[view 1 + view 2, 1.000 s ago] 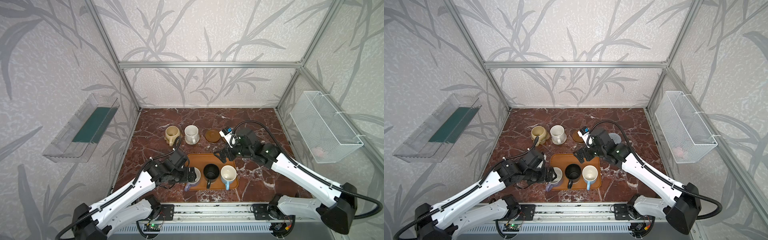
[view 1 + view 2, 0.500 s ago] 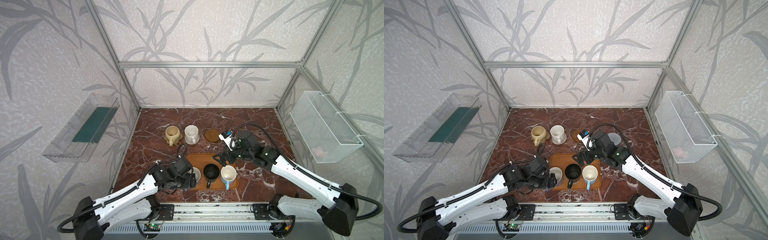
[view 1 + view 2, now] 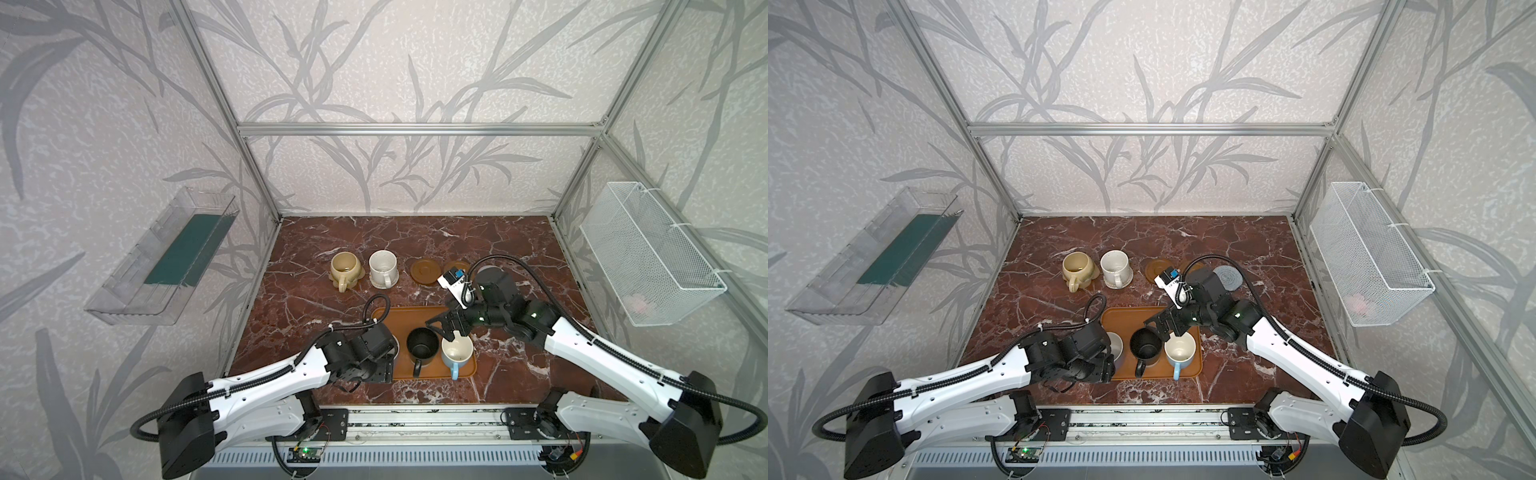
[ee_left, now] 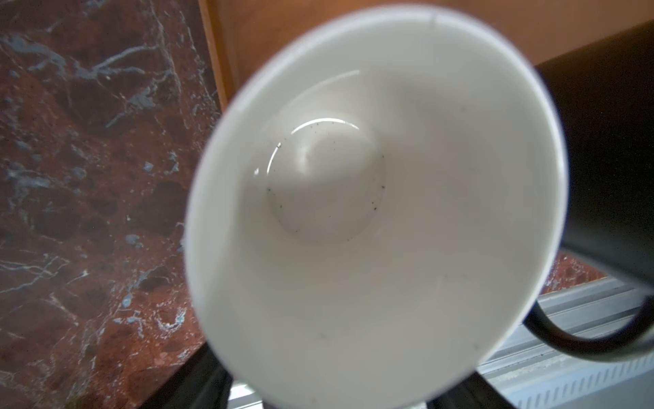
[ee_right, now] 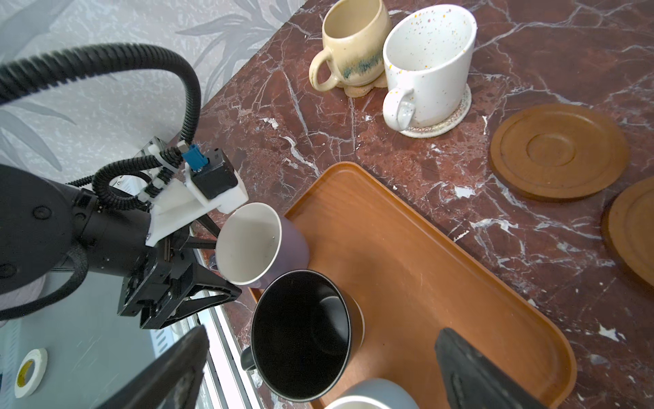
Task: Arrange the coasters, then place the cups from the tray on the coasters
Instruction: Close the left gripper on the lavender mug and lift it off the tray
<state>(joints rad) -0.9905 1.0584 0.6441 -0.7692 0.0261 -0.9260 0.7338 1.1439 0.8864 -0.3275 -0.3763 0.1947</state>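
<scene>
The orange-brown tray (image 3: 415, 318) holds a lavender cup (image 5: 247, 244), a black cup (image 3: 422, 344) and a light blue cup (image 3: 457, 353). My left gripper (image 5: 219, 262) straddles the lavender cup (image 4: 371, 212), one finger on each side; the cup hides whether they touch. My right gripper (image 5: 323, 371) hangs open over the tray near the black and light blue cups. Behind the tray, a beige cup (image 3: 345, 266) stands on the tan cork coaster and a white cup (image 3: 382, 266) on the cream coaster (image 5: 449, 120). Two brown disc coasters (image 5: 559, 150) and a grey-blue one (image 3: 1227, 277) lie bare.
A white wire basket (image 3: 648, 253) hangs on the right wall and a clear plastic bin (image 3: 166, 253) on the left wall. An aluminium rail (image 3: 415, 415) runs along the table's front edge. A tape roll (image 5: 30, 371) lies below the table.
My left arm has drawn back toward the front edge and lowered round the lavender cup. My right gripper has moved only a little over the tray.
</scene>
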